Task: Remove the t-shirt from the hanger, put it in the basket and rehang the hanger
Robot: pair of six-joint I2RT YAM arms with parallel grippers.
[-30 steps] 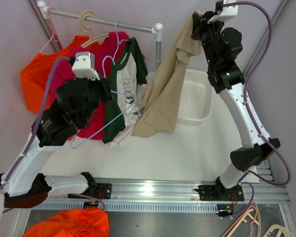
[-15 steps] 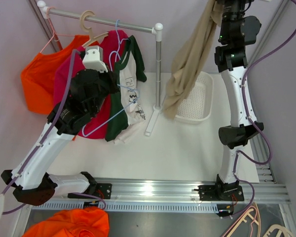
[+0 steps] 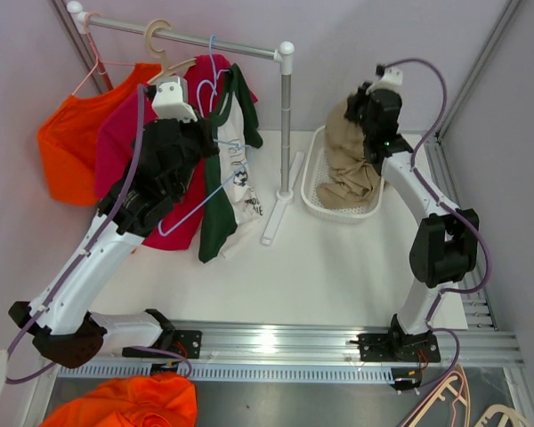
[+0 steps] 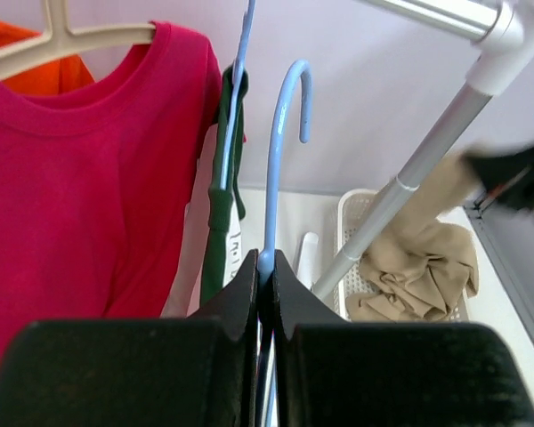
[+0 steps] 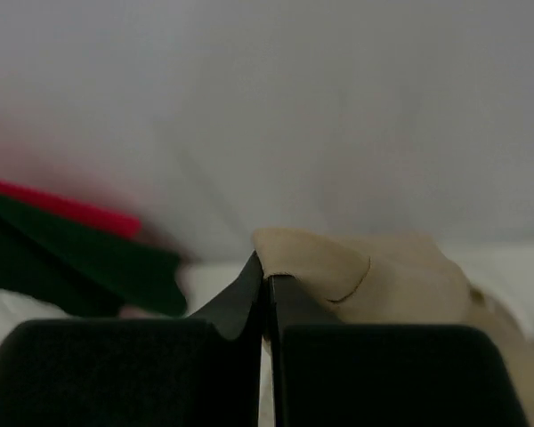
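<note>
Overhead, the beige t-shirt (image 3: 349,173) lies bunched in the white basket (image 3: 310,189) at the far right of the table (image 3: 338,267). The right end effector (image 5: 267,280) is pressed together on a fold at the top of the cloth. The left end effector (image 4: 265,267) pinches the neck of a bare blue hanger (image 4: 271,178), well apart from the t-shirt, with its hook below the rail (image 3: 187,37) and not on it. Just beside it hang a green shirt (image 3: 215,227) and a pink shirt (image 4: 71,196). The green shirt's white front carries a dark print (image 3: 236,173), too small to read.
</note>
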